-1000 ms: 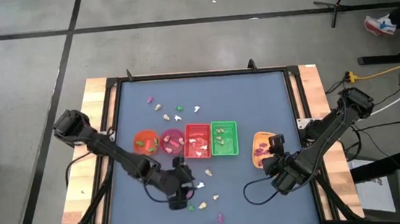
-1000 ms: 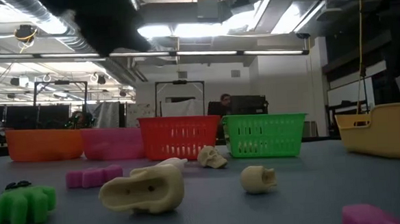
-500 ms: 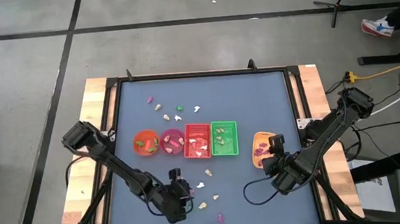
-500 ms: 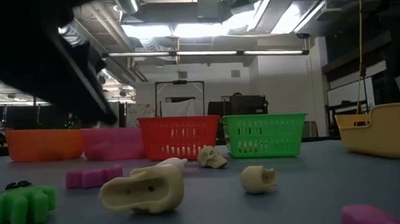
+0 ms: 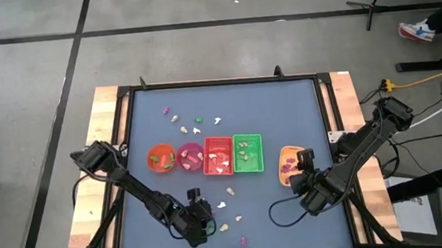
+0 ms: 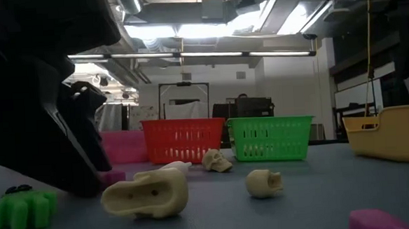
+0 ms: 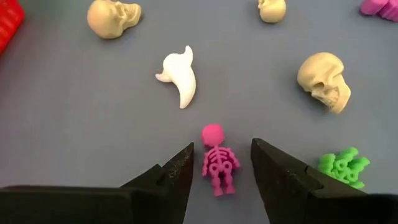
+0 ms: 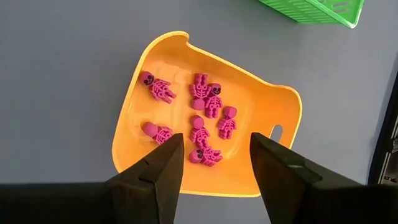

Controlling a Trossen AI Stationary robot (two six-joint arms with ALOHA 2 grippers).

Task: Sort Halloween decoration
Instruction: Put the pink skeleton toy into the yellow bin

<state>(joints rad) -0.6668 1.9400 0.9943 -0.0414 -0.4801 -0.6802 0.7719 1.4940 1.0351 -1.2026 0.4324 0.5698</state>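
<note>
Pink skeleton (image 7: 219,162) between the spread fingers of the left claw (image 7: 221,167), white ghost (image 7: 179,79) just beyond.

Grey-blue table (image 5: 285,118) carries bright baskets (image 5: 232,155) and scattered tiny trinkets (image 5: 195,124).

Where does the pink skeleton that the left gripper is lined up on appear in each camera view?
High view: too small to pick out for sure, beside the left gripper near the table's front edge.
Low view: partly visible, a bit of pink at the left gripper's fingertips; the dark left arm blocks the rest.
Left wrist view: pink skeleton lies flat between the open fingers, untouched.
Right wrist view: not in it; only other skeletons in the yellow tray.
Shared landmark: the green trinket, also in the low view.
</note>
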